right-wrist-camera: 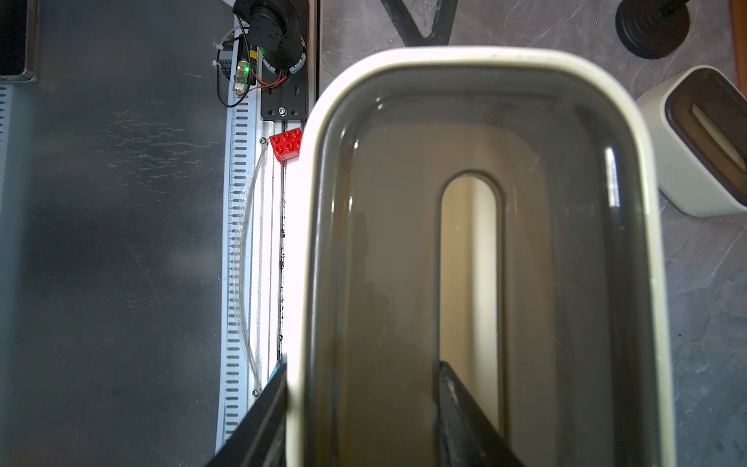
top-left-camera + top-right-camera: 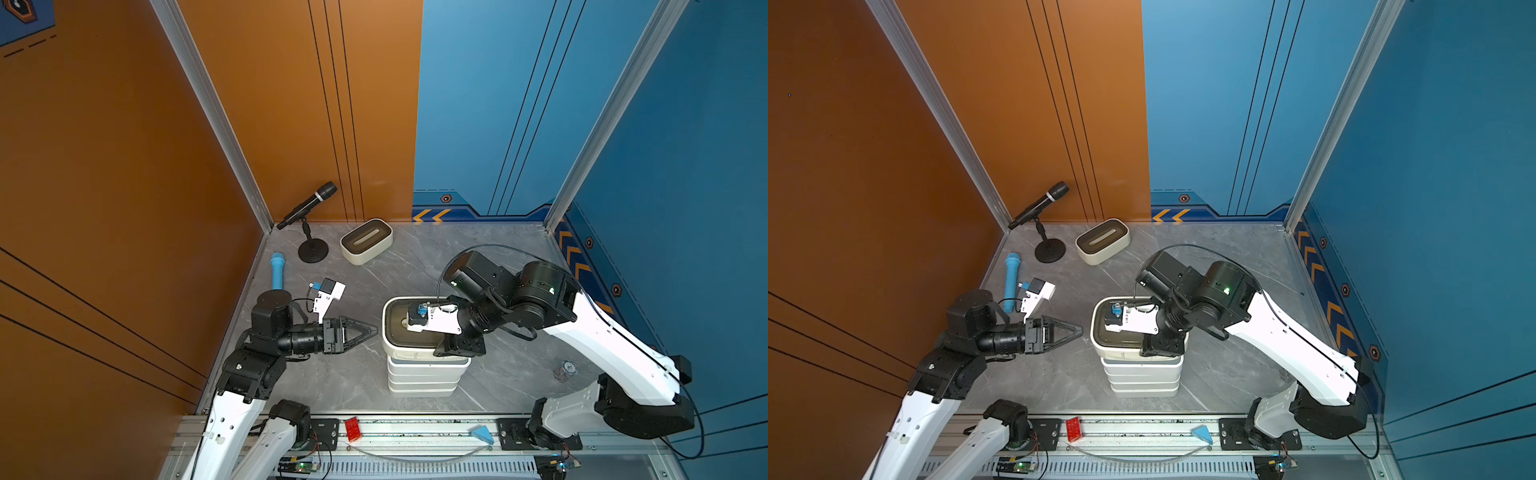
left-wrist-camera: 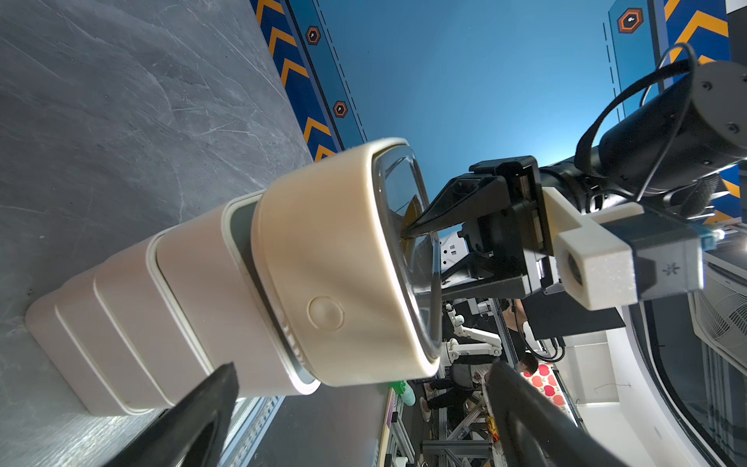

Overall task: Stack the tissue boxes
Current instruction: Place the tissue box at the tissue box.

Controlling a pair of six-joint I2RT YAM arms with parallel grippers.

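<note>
Spread wide, my left claw point(image 2: 372, 331) hangs empty over the grey marbled counter point(image 2: 478, 257). It points at the pile from close by without touching it. Further back, by the rear wall, a cream rounded plastic tissue box with a dark brown translucent slotted lid, the loose box point(image 2: 366, 241), lies alone beside the black microphone on its round stand point(image 2: 307, 205). To the right stands the pile of white rectangular plastic tissue boxes point(image 2: 424, 376), with a second cream brown-lidded box, the top box point(image 2: 395, 320), on it. My right claw point(image 1: 364, 366) is clenched on that box's front long wall, with one finger down through the lid's slot and one outside. The left wrist view suggests it rests on the grey lid beneath, but I cannot tell whether it is fully seated.

I judge the task nearly done. Five boxes are up, the top box wants releasing, and the loose box remains to be fetched and set on top.

Counted by their bands, the pile holds four white boxes. With the two cream brown-lidded ones, that makes six. I also count one microphone, one blue cylinder point(image 2: 277, 270), and one red studded brick point(image 2: 353, 429) and one blue wedge point(image 2: 482, 434) on the front rail.
</note>
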